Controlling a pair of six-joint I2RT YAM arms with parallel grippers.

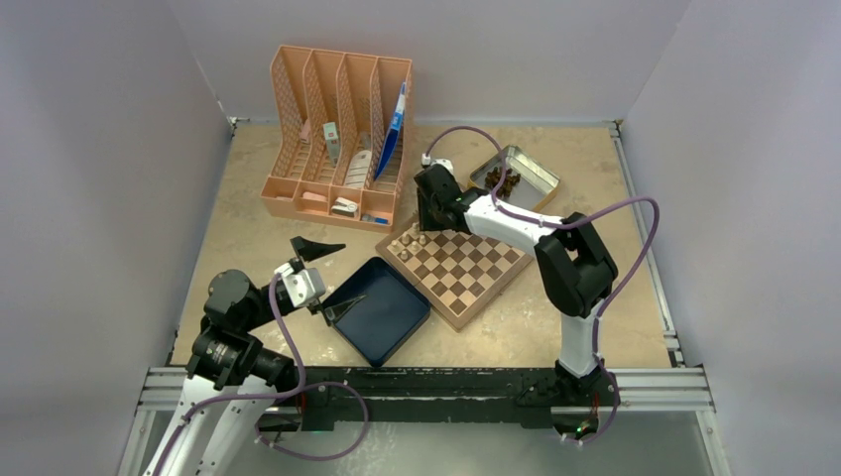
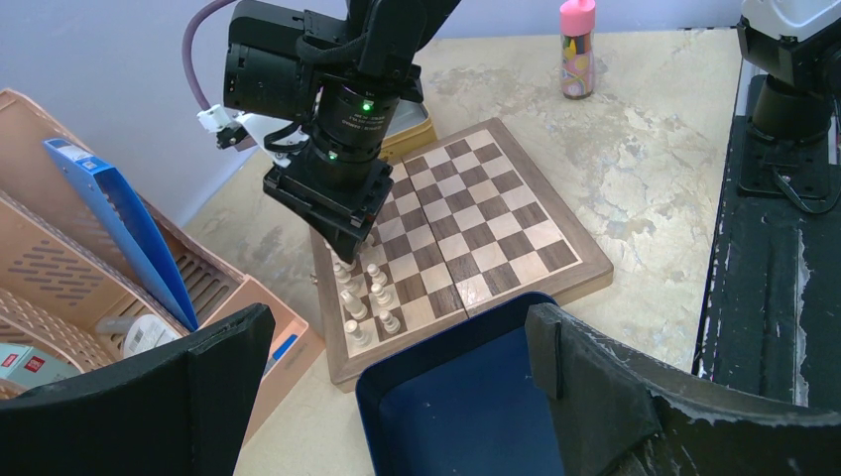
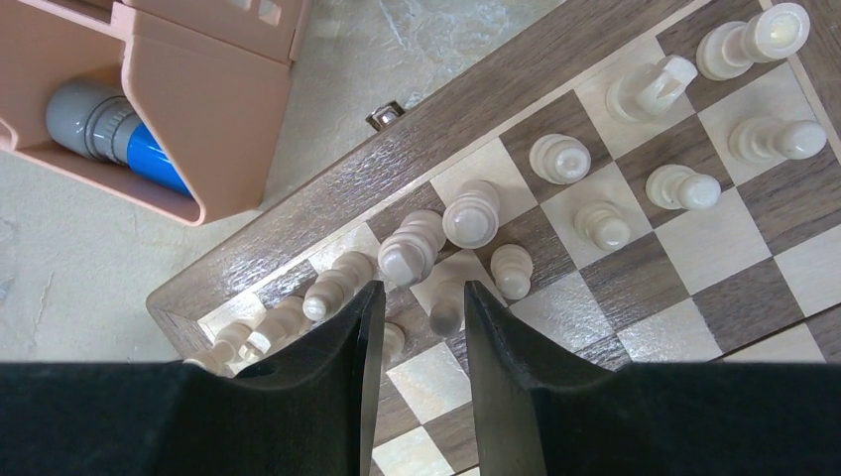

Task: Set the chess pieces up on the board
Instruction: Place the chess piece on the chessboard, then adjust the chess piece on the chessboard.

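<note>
I have the left gripper (image 1: 330, 278) hanging over the near-left part of the table (image 1: 248, 228). Its two black fingers are spread wide apart, with nothing held between them. Behind it, toward the back wall, stands a peach file organiser (image 1: 337, 139) with a blue folder (image 1: 400, 119) upright in its rightmost slot.

Just right of that gripper lies a dark blue tray (image 1: 382, 315). One corner sits just beside the board (image 1: 476, 273), though I cannot tell whether they touch. The board lies flat near the middle of the table, turned so its corners point diamond-wise.

The chess pieces (image 1: 410, 238) that I can see on it stand crowded at its far-left corner, the one nearest the organiser, in two rough rows along that edge.

The right arm reaches in from its base at the near right, across the board, and the right gripper (image 3: 421, 297) points down onto that cluster. Its fingers are only a little apart. One pale piece (image 3: 446, 309) stands in the gap, close against one finger, with a sliver of board showing on its other side, so it is not squeezed.

Beyond the board's far corner sits a metal tin (image 1: 516, 177) holding small dark things that I cannot make out.
</note>
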